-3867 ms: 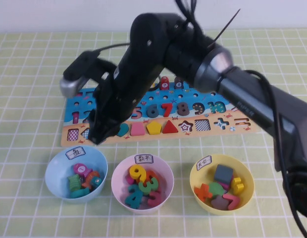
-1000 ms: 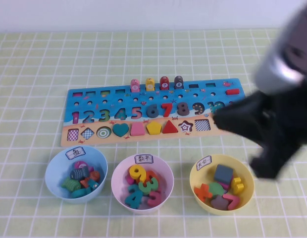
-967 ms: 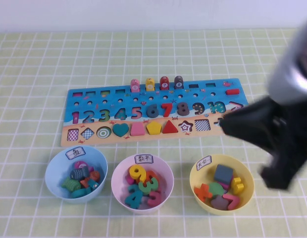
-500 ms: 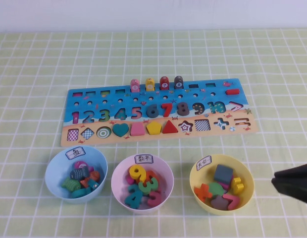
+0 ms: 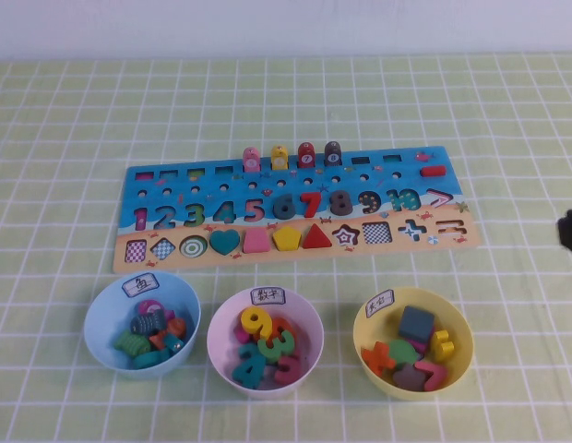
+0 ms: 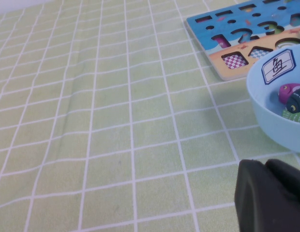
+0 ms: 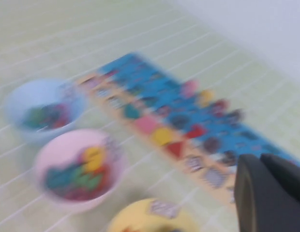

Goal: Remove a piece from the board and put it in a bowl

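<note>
The board (image 5: 295, 209) lies across the middle of the table. The dark teal-blue piece (image 5: 144, 323) lies in the light blue bowl (image 5: 101, 312) at the front left, among other coloured pieces. It also shows in the left wrist view (image 6: 298, 100), inside the bowl (image 6: 266, 104). My left gripper (image 6: 264, 165) is shut and empty, held above the table nearer the front than that bowl, out of the high view. My right gripper (image 7: 259, 158) is shut and empty, off to the table's right. Only a dark bit of the right arm (image 5: 571, 232) shows in the high view.
A white-pink bowl (image 5: 223, 325) of number pieces and a yellow bowl (image 5: 367, 325) of shape pieces stand in the front row. Pink (image 5: 252, 158), yellow (image 5: 280, 157), red (image 5: 306, 154) and dark grey (image 5: 333, 152) pegs stand on the board's back edge.
My right arm has pulled back from over the board's left end to the right edge of the high view. The teal-blue piece now lies in the light blue bowl.
</note>
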